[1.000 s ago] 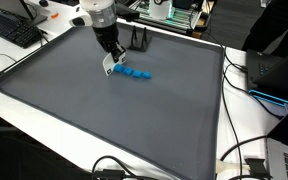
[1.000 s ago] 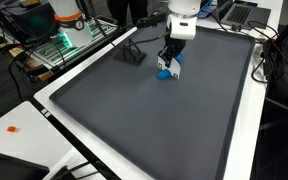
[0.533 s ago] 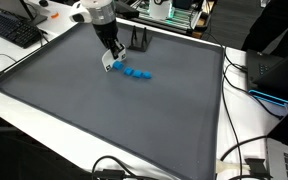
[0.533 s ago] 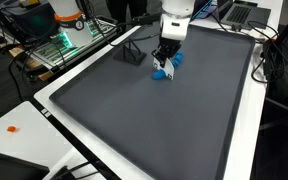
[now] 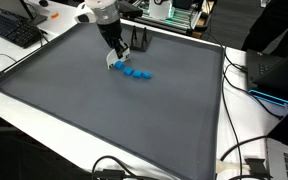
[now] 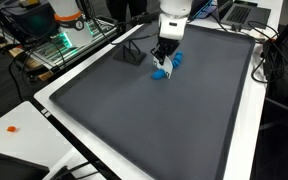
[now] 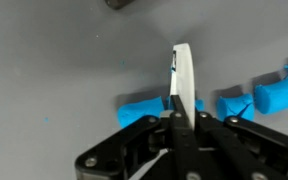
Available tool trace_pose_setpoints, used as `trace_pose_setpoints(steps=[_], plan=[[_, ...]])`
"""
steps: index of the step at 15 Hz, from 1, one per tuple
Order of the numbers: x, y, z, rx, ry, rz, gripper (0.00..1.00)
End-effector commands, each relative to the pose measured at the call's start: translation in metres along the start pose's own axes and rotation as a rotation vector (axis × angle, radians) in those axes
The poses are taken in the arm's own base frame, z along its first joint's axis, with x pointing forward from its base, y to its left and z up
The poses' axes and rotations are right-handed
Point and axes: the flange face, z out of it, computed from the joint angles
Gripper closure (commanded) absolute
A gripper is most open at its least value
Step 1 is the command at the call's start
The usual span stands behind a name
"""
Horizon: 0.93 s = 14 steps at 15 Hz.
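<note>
— Room on the mat (image 5: 114,120)?

— Plenty. The dark grey mat covers nearly the whole white table (image 5: 4,52), and in both exterior views most of it lies bare, above all toward the near edge. The blue blocks (image 5: 136,72) sit in a short row in the far half, well apart from every edge.

— Anything close to them?

— A small black stand (image 5: 140,42) near the far edge, just behind the row and not touching it. A keyboard (image 5: 14,30) and some cables (image 5: 246,160) lie off the mat, on the table's margins.

— And the arm (image 5: 102,12)?

— It comes down steeply from the far side, a little tilted, and the gripper (image 5: 112,64) hangs low over the mat at one end of the row.

— Fingers?

— Together. In the wrist view they are clamped on a thin white strip (image 7: 184,75), seen edge-on and sticking out past the fingertips. The strip stands among the blocks, with one block close against it on one side and the rest of the row on the other. I cannot tell whether it touches the mat.
</note>
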Motion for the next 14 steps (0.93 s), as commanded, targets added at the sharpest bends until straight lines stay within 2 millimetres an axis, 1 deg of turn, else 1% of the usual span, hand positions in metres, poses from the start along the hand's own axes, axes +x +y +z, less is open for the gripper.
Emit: trace_pose_setpoints(steps=[1,4,8,11,14], plan=[[-0.015,-0.006,0.015,0.036,-0.042,-0.011,0.99],[-0.016,-0.004,0.007,0.055,-0.044,0.003,0.99],[-0.018,0.006,-0.007,0.040,-0.012,0.088,0.99],[-0.027,0.009,-0.022,0.080,0.026,0.167,0.99],[-0.042,0.013,-0.038,0.132,0.058,0.248,0.99]])
